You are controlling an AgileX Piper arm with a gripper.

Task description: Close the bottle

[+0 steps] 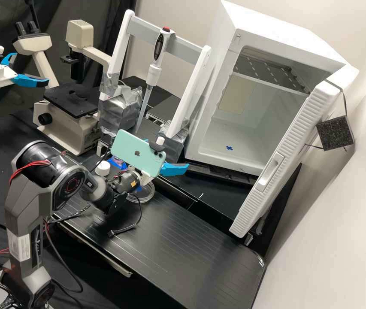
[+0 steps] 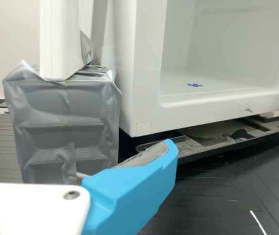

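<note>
Gripper (image 1: 167, 153) hanging wide and empty, you are wanting a slow, level approach to the white cap (image 1: 102, 168), avoiding bumping the clear dish (image 1: 149, 195).

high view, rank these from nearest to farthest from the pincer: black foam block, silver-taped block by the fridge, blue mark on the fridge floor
From the pincer:
1. Silver-taped block, just behind it, left of the fridge
2. Blue mark, to the right, inside the fridge
3. Black foam block, far right, against the open door
</note>
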